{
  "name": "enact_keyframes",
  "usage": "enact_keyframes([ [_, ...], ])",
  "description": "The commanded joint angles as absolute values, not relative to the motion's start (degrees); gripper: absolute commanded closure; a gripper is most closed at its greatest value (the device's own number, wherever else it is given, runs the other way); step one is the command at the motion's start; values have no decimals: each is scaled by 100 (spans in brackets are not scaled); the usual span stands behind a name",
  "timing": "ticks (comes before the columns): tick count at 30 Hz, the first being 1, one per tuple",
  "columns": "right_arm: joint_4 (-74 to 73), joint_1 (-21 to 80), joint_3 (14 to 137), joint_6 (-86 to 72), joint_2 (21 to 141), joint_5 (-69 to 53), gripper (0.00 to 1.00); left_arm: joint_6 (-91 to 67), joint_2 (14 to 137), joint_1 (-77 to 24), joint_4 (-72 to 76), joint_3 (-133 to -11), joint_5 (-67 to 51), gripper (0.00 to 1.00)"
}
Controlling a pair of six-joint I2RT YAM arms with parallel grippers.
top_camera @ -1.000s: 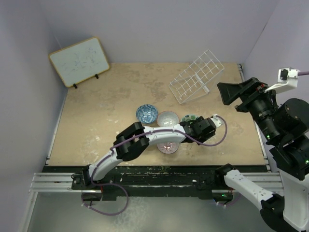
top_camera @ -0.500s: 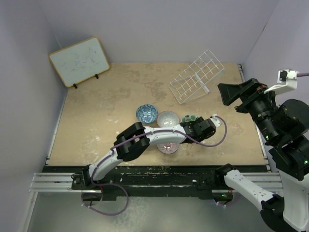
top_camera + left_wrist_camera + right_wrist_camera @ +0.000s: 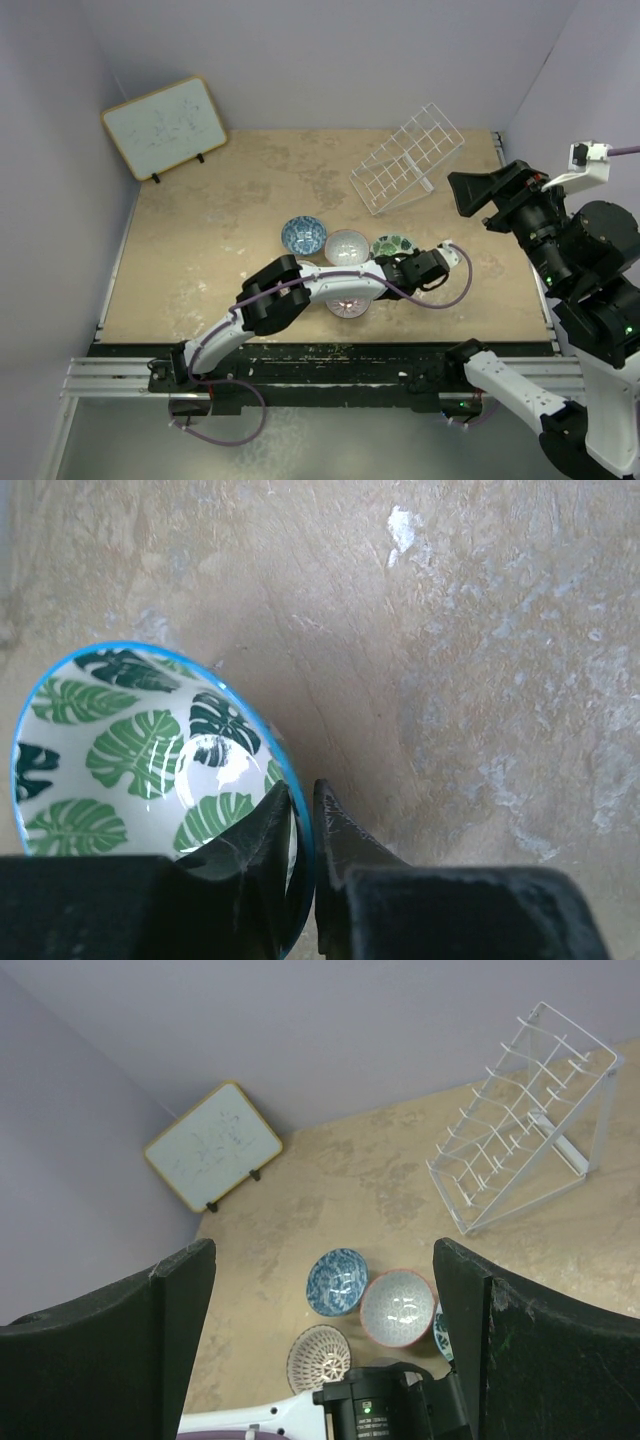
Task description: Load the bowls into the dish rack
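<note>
From above, the left pincer (image 3: 410,260) lay low over the table (image 3: 200,250), right of the middle, with its tips at the near right edge of the green-and-white bowl (image 3: 391,244). That bowl sat at the right end of a row of 3, just beside the grey-white bowl (image 3: 347,245), with the blue bowl (image 3: 304,236) further left. The pinkish-purple bowl (image 3: 348,304) showed partly from under the left arm (image 3: 300,285), nearer the bases. The dish rack (image 3: 408,158) stood slanted toward the far right, well apart from every bowl. The right pincer (image 3: 470,195) hung high at the right side, away from the bowls.

In the left wrist view, the left pincer (image 3: 303,810) was pinching the green-and-white bowl (image 3: 130,750) by its blue rim. 1 finger (image 3: 255,830) sat inside the bowl and the other (image 3: 345,835) against the outer wall, the 2 pressed almost together with the rim between them. The bowl lay left of the pincer, its leaf-printed inside facing the camera.

In the right wrist view, the right pincer (image 3: 322,1258) was spread wide in the air. Far below it lay the blue bowl (image 3: 336,1281), the grey-white bowl (image 3: 397,1307) and the lattice bowl (image 3: 318,1357). A sliver of the green-and-white bowl (image 3: 441,1330) showed beside the left arm's black wrist (image 3: 385,1405). The dish rack (image 3: 520,1120) stood at the upper right and the whiteboard (image 3: 213,1146) at the upper left.
</note>
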State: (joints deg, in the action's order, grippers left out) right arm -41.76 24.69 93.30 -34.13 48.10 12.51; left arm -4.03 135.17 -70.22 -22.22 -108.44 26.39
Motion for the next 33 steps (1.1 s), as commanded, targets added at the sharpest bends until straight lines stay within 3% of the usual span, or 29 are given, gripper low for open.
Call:
enact_keyframes([
  [1,-3981,2443,9360,-3454,4855,1325,9,-304,13248,-7035,-2199,-10916,2881,86],
  [5,-3990,2446,9310,-3460,4833,1344,9,-230,13193,-7040,-2196,-11067,2896,100],
  [18,-4137,2443,9288,-3426,4760,1472,9,-920,12467,-6917,-1579,-11350,2300,100],
  [33,-4235,2444,9605,-3305,4908,1142,9,-3620,10686,-5200,1603,-8636,309,100],
])
